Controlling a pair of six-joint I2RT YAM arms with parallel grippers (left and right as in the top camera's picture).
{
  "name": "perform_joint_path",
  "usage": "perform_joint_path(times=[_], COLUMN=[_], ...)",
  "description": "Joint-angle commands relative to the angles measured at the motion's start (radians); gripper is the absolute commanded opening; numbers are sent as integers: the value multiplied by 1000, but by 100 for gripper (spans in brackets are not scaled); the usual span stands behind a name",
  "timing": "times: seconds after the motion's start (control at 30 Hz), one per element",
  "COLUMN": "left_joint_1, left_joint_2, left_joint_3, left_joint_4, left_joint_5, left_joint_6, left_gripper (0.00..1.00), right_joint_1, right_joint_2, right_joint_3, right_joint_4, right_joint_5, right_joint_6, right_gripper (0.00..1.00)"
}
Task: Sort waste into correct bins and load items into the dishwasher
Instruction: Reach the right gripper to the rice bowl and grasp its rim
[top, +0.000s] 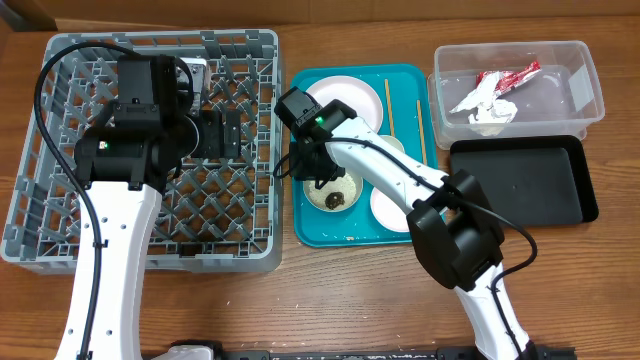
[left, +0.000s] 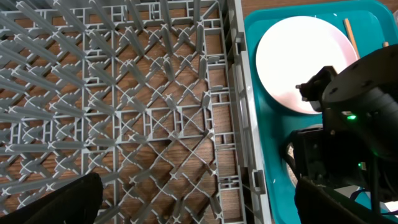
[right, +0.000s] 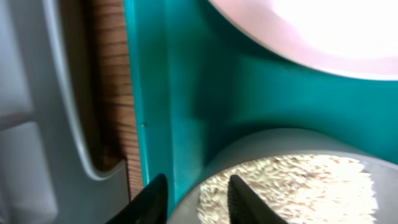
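Observation:
The grey dish rack (top: 60, 215) stands at the left. My left gripper (top: 232, 133) hovers over its lattice floor (left: 155, 93), open and empty (left: 199, 205). On the teal tray (top: 305, 225) lie the white plate (top: 335, 92), a bowl (top: 335, 190) with rice and a brown lump, a second bowl (top: 388, 208) and two chopsticks (top: 388, 105). My right gripper (top: 313, 172) is closing and straddles the rice bowl's near rim (right: 249, 146): one finger is outside over the tray, one is inside over the rice (right: 292, 180). The clear tub (top: 585, 95) holds the red-and-white wrapper (top: 508, 76) and the napkin (top: 485, 105).
The black tray (top: 520, 180) sits at the right, in front of the clear tub. A small white object (top: 197, 68) shows in the rack's far part, mostly hidden by my left arm. The rack's wall (right: 37, 93) stands close beside the teal tray's left edge (right: 140, 93).

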Motion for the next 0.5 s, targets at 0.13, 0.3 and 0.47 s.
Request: perform_joint_path(times=[0.13,0.3,0.47], left_joint_1=[4,4,4], left_joint_2=[6,6,6], left_joint_3=[20,20,19], left_joint_4=[0,0,0], left_joint_5=[-3,-3,-3], left_joint_6=[-13,-13,-13], left_gripper=[100,100,100], right_joint_1=[0,4,13], right_joint_2=[22,22,21], right_joint_3=[-10,-11,-10], right_joint_4=[-23,-46,-74], right_joint_5=[1,-3,-20], right_joint_6=[9,9,8], right_gripper=[22,11,4])
